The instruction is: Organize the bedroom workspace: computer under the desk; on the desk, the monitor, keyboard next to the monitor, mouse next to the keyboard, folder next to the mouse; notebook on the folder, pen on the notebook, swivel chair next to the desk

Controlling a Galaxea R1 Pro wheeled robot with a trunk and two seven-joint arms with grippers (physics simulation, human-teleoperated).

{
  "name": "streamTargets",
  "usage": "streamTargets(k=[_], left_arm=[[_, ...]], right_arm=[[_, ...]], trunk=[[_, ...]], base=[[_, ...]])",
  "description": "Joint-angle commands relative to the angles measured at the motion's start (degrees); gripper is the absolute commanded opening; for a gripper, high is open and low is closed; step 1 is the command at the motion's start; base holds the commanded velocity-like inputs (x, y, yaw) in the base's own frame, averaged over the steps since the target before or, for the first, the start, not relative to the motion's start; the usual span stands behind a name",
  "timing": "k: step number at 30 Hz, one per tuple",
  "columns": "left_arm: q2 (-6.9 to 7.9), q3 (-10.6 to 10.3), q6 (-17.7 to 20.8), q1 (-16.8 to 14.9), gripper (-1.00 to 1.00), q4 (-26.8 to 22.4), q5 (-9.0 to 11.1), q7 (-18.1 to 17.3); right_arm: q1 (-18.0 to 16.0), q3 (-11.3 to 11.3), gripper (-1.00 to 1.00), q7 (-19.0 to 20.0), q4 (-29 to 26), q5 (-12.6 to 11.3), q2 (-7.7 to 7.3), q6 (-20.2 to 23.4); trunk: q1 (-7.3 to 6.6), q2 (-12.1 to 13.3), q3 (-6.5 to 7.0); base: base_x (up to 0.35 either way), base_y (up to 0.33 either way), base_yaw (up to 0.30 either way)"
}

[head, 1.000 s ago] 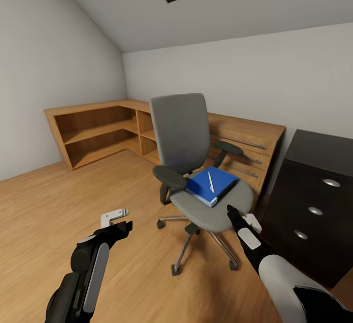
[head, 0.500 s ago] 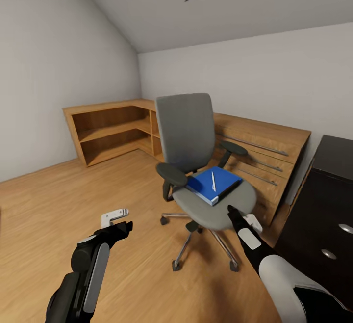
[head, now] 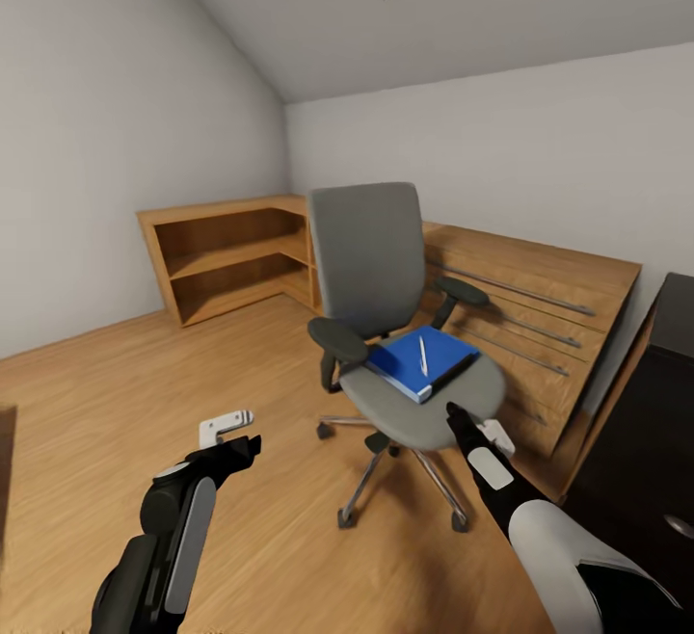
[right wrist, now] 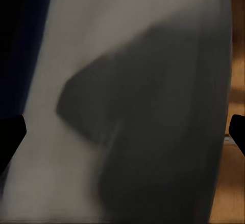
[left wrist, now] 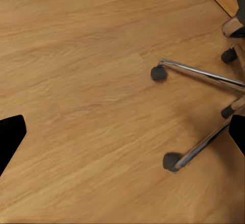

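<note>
Chrome chair base (left wrist: 204,111), left-wrist close-up

Attic home study: sloped white ceiling (head: 289,27), wood-plank floor (head: 116,393), low wooden shelving (head: 231,258), grey swivel chair (head: 371,258) and dark drawer unit (head: 646,461).

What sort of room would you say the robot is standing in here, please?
Probably an attic room used as a study: a sloped ceiling, a grey swivel chair carrying a blue folder, low wooden shelving and wood flooring.
</note>
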Motion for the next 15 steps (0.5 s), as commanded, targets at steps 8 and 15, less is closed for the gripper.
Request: streamTargets(k=[8,15], left_arm=[[-0.04,-0.03,0.09,-0.04,1.00,0.25,0.56,0.13],[-0.04,-0.05,0.11,-0.05,1.00,0.26,0.59,0.18]], right_arm=[[0.02,0.63,1.00,0.05,2.18,-1.16,0.03,-0.13],[0.02,0.63,1.00,0.05,2.19,-1.17,0.04,-0.13]], trunk=[[0.00,-0.01,-0.06],[0.00,-0.01,-0.06]], base=[[0.044,0.008,0.079],[0.261,0.096,0.002]])
